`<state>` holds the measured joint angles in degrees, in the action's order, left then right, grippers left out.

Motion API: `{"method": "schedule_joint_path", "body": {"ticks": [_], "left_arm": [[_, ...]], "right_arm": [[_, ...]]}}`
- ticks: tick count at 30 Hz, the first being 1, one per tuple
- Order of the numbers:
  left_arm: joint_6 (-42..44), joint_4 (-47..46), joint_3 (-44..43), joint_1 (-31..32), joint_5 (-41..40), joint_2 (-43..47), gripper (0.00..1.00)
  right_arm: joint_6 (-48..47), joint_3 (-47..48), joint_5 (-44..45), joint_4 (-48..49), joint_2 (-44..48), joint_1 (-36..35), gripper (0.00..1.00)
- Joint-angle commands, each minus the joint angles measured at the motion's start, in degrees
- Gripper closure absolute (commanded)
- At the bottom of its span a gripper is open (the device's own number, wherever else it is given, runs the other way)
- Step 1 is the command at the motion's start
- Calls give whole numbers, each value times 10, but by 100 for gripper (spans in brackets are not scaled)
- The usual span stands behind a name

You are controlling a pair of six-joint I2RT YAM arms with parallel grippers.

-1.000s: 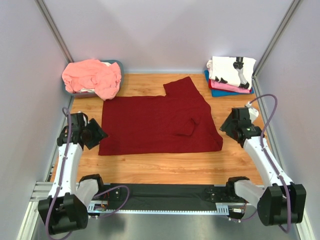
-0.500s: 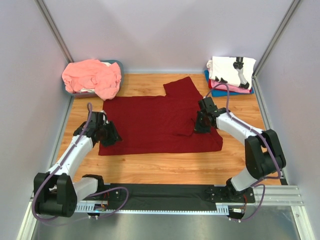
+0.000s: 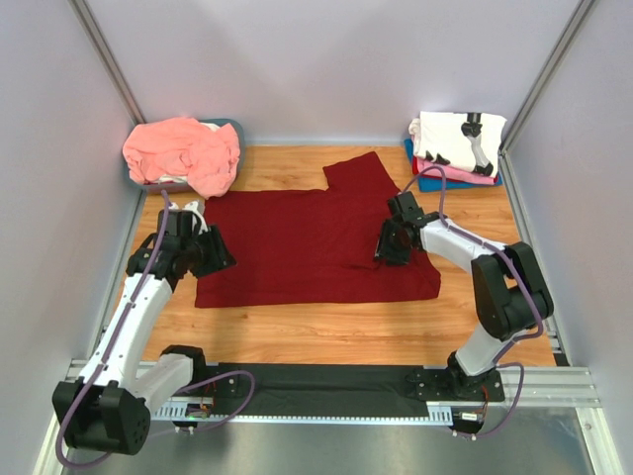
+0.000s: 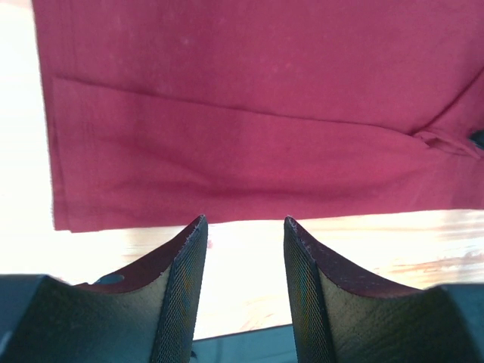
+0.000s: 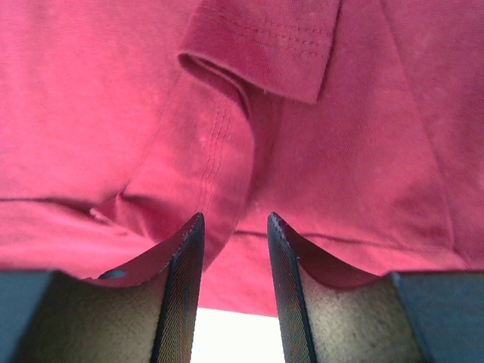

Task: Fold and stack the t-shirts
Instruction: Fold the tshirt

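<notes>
jaws apart; salmon-pink t-shirt (image 3: 183, 150) in blue bin (image 3: 235, 126)

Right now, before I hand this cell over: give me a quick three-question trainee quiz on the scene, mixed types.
1. True or false: the left hand grips the dark red t-shirt.
2. Which shirt tops the back-right stack? A) white t-shirt with black print B) plain green C) striped yellow
3. Fill in: the right hand is poised at the red shirt's folded-in ____.
Key: 1 false, its jaws stand open above the shirt; 2 A; 3 sleeve.
</notes>
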<state>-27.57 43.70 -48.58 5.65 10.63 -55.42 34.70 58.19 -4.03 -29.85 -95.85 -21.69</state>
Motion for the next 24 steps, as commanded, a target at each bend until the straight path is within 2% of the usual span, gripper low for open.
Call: {"method": "schedule_joint_path", "body": {"ticks": [1, 16, 19, 20, 24], "left_arm": [[42, 30, -12, 3, -5, 21, 48], [45, -2, 7, 2, 14, 13, 48], [44, -4, 8, 3, 15, 12, 49], [44, -4, 8, 2, 15, 12, 49], [45, -4, 8, 2, 14, 14, 49]], "right_arm": [[9, 24, -9, 31, -31, -2, 59], [7, 75, -1, 1, -52, -6, 68], [9, 87, -4, 2, -62, -12, 87], [8, 91, -6, 1, -71, -13, 98], [9, 122, -15, 0, -93, -21, 100]]}}
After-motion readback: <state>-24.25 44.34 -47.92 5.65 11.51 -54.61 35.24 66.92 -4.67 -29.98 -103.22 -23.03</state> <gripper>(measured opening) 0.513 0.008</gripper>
